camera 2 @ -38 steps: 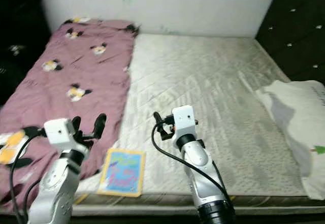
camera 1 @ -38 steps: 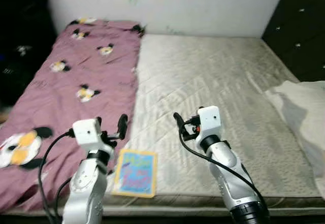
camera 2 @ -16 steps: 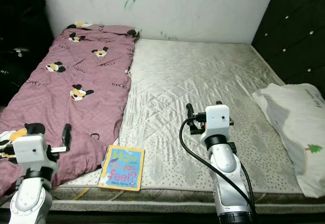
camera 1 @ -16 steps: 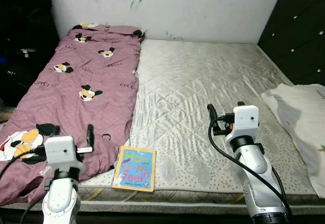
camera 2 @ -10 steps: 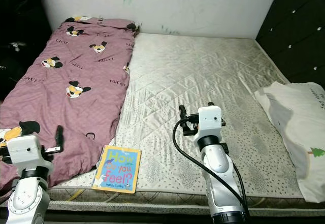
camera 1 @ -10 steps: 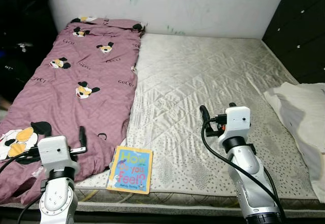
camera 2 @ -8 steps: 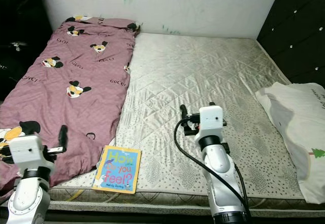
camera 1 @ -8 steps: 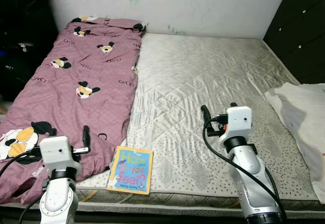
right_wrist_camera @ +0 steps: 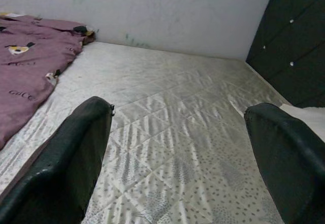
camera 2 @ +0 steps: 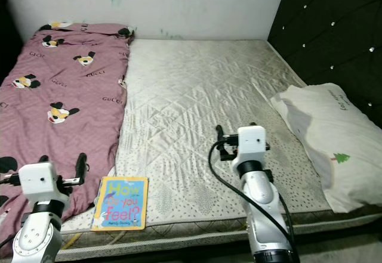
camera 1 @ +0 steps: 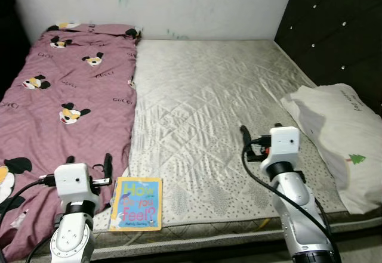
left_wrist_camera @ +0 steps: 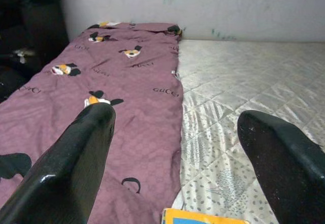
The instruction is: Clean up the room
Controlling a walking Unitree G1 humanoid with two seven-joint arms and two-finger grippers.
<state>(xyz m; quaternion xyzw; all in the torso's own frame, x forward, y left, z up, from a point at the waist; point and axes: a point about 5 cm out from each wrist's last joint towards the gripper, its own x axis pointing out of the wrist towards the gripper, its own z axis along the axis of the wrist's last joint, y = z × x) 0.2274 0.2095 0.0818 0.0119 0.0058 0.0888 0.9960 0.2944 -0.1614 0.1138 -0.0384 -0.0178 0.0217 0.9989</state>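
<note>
Now the head camera has swung right since half a second ago, bringing the white pillow with a green tree print (camera 1: 337, 135) further into sight at three o'clock. Both the left gripper (camera 1: 88, 163) and right gripper (camera 1: 260, 131) hover wide open, empty. The yellow-bordered picture book (camera 1: 136, 211) lies at seven o'clock, likely the first pickup.

mattress (camera 1: 209, 96) | purple blanket (camera 1: 65, 102) left | book (camera 1: 136, 211) front edge | pillow (camera 1: 334, 138) right
</note>
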